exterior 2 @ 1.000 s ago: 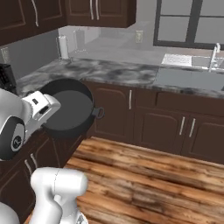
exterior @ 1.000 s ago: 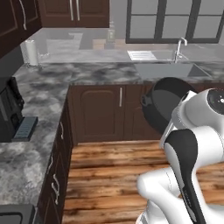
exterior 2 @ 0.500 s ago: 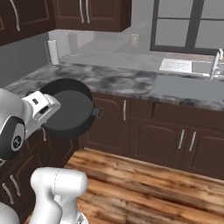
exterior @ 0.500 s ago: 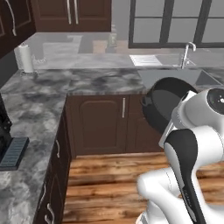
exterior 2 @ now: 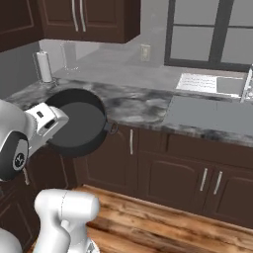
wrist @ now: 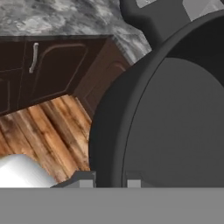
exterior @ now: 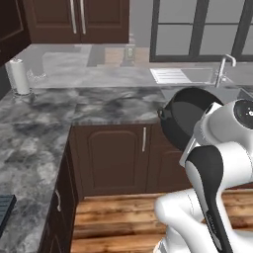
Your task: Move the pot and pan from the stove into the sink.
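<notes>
- Dark grey pot point(exterior: 190, 121) pinched at its rim by the gripper point(wrist: 109, 180), tilted on its side, mouth facing outward.
- Sink point(exterior 2: 210, 114) lies ahead, at the counter's right end; judged: carry onward.

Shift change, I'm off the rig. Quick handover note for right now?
Gripper: shut on the pot's rim, fingers astride the wall.
Pot: in the air, tilted on its side with its opening facing the base cameras, over the floor in front of the cabinets, short of the counter edge.
Sink: ahead, off to the right; its basin looks empty from here.
Done: pot is off the stove.
Left: carry the pot to the sink and release it, then fetch the pan.
</notes>
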### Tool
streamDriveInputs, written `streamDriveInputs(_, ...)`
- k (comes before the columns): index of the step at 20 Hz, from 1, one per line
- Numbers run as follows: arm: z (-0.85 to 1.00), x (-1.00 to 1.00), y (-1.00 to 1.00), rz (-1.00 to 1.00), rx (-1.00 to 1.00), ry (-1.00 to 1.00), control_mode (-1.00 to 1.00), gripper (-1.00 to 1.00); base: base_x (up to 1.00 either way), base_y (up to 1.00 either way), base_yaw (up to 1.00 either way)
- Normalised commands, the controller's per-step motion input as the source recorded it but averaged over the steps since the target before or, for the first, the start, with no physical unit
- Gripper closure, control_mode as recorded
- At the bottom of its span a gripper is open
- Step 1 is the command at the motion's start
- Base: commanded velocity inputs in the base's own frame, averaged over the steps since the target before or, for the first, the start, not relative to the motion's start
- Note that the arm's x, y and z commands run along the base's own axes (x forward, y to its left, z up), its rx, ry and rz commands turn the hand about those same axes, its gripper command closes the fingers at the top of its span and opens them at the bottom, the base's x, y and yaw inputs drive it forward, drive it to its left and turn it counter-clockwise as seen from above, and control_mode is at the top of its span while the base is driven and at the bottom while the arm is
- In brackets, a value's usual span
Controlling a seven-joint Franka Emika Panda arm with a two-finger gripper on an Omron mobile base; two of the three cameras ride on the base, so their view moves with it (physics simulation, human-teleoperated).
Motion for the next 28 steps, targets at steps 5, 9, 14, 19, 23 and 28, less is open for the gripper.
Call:
streamDriveInputs(5, 0.0, 0.0, 0.0, 0.0, 0.0, 0.0, 1.0, 1.0, 0.82, 0.13, 0.0)
streamDriveInputs(9, 0.0, 0.0, 0.0, 0.0, 0.0, 0.0, 1.0, 1.0, 0.76, 0.13, 0.0)
streamDriveInputs(14, 0.0, 0.0, 0.0, 0.0, 0.0, 0.0, 1.0, 1.0, 0.7, 0.1, 0.0)
streamDriveInputs(19, 0.0, 0.0, 0.0, 0.0, 0.0, 0.0, 1.0, 1.0, 0.08, 0.02, 0.0)
streamDriveInputs(23, 0.0, 0.0, 0.0, 0.0, 0.0, 0.0, 1.0, 1.0, 0.0, -0.45, 0.0)
streamDriveInputs(28, 0.0, 0.0, 0.0, 0.0, 0.0, 0.0, 1.0, 1.0, 0.0, -0.67, 0.0)
